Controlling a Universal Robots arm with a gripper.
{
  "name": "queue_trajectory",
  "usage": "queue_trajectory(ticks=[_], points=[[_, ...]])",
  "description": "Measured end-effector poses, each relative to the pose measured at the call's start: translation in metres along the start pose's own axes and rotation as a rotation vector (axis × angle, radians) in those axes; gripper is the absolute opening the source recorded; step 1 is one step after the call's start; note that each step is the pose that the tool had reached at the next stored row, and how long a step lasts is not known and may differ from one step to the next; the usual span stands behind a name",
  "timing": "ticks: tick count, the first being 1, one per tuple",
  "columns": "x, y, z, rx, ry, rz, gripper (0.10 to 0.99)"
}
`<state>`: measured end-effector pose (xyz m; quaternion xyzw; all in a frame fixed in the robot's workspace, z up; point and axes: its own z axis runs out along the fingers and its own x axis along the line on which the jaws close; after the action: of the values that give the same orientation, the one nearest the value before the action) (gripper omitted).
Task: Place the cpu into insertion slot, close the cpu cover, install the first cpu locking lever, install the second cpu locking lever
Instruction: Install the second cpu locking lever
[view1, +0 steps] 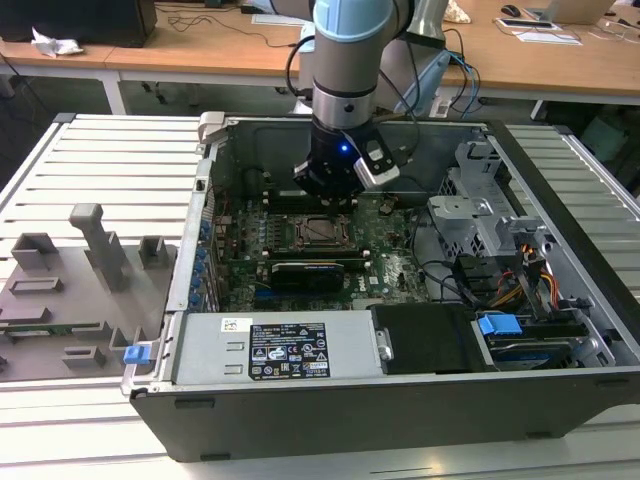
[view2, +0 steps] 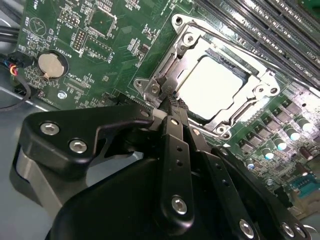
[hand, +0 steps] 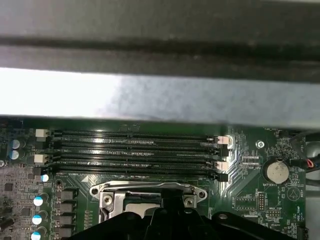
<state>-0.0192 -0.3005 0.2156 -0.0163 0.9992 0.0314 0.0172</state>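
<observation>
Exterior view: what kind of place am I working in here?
Probably a lab or office workshop. An opened computer case sits on a slatted metal workbench, long wooden desks with cables run behind it, and grey holders stand on the exterior view's left.

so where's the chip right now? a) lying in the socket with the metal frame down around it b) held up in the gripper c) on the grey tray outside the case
a: in the second wrist view the chip lies in the socket, with the metal frame lying flat around it, and the gripper is at the frame's corner.
</observation>
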Motion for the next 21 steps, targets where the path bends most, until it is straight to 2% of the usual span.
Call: queue_trajectory(ticks=[2, 3, 4, 5, 10, 19, 20, 21], points=[[-0.0003, 0.0004, -0.0071, 0.000, -0.0001, 0.000, 0.106], [-0.0006, 0.0012, -0.0183, 0.000, -0.0001, 0.000, 0.106], [-0.0009, 0.0016, -0.0252, 0.000, 0.0000, 0.000, 0.106], [-0.0010, 0.0017, -0.0275, 0.000, -0.0002, 0.000, 0.106], [-0.0008, -0.0051, -0.0280, 0.000, -0.0001, 0.000, 0.106], [-0.0001, -0.0240, -0.0292, -0.001, 0.0010, 0.000, 0.106], [-0.0001, -0.0254, -0.0294, -0.007, 0.0070, 0.001, 0.106], [0.0000, -0.0279, -0.0294, -0.011, 0.0082, 0.001, 0.106]])
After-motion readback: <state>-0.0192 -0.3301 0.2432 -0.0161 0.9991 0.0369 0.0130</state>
